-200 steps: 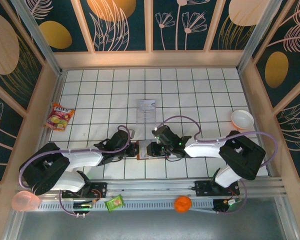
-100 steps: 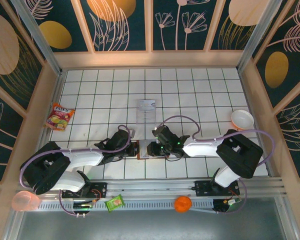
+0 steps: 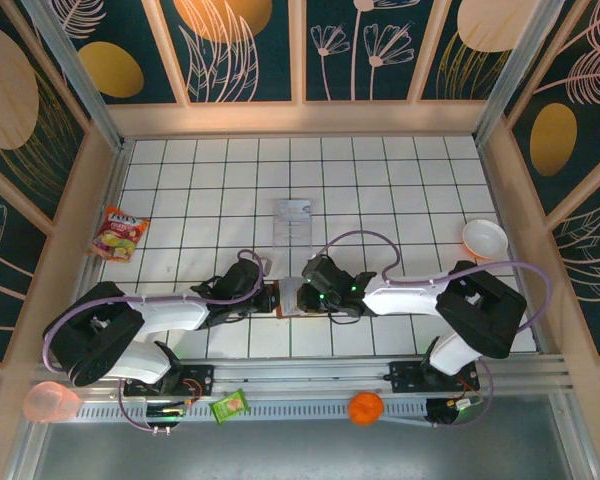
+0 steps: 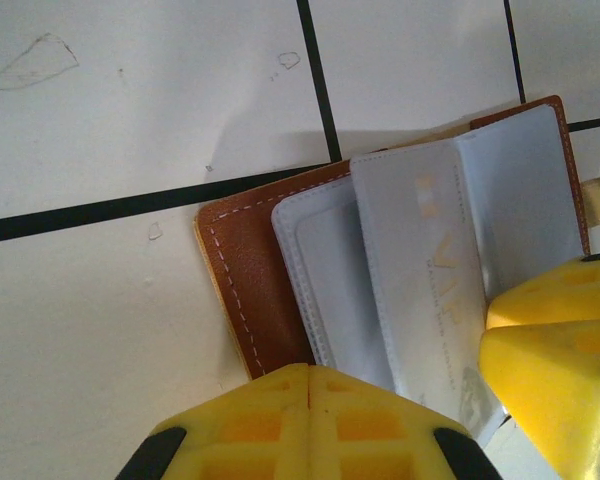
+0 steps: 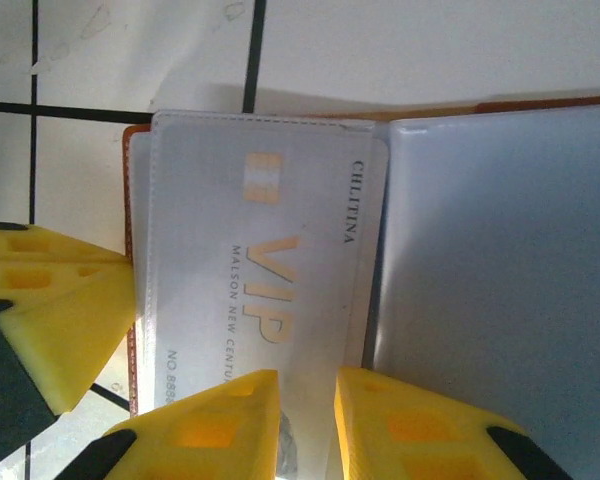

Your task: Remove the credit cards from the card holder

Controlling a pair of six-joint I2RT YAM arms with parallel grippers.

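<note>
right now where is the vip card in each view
top external: VIP card is a pale patch at low centre, lettering too small to read.
left wrist: card right of centre, lying in the open card holder.
right wrist: card centre-left, VIP lettering readable.
shared landmark: the card holder's brown leather edge.

The card holder [image 3: 288, 298] lies opened flat on the table [image 3: 380, 180] near its front edge, between the left gripper [image 3: 273, 299] at its left end and the right gripper [image 3: 301, 298] at its right, with a credit card [image 5: 260, 260] lying in one of its inner sleeves. Straight behind it sits a tray [image 3: 293, 222]. A snack packet [image 3: 120, 233] lies by the left wall and a bowl [image 3: 484, 239] by the right wall.
</note>
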